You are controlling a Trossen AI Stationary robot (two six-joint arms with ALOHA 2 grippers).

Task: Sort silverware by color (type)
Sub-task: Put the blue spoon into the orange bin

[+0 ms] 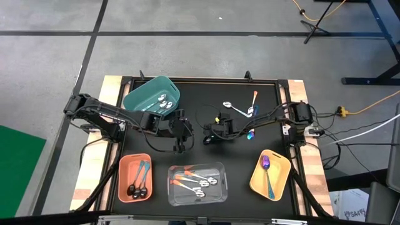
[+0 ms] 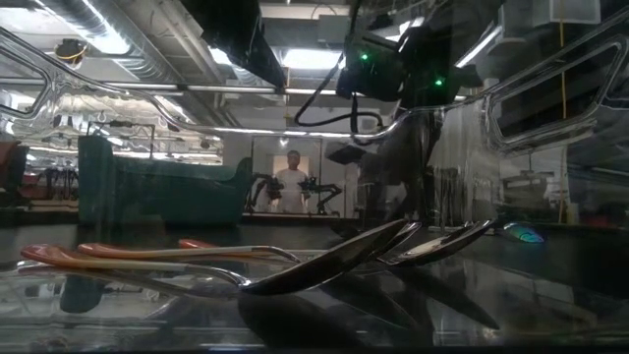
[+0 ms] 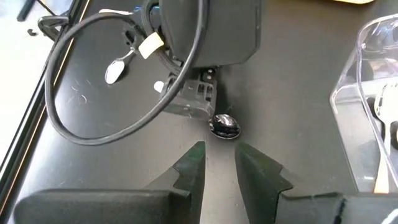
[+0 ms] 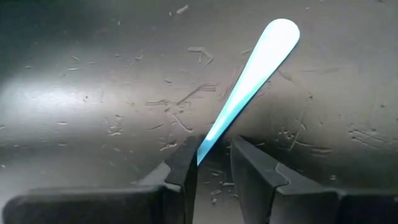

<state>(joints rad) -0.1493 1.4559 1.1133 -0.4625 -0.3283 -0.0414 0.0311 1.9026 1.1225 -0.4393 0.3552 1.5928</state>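
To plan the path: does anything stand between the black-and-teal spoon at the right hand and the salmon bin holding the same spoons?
Yes. The left hand and its arm lie between the spoon at the right hand and the salmon bin.

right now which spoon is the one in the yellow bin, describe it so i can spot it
From above, find the black table, then the yellow bin at its lower right corner. One spoon lies alone in it, with a purple bowl and a teal handle, whereas the clear bin beside it holds silver spoons with orange handles.
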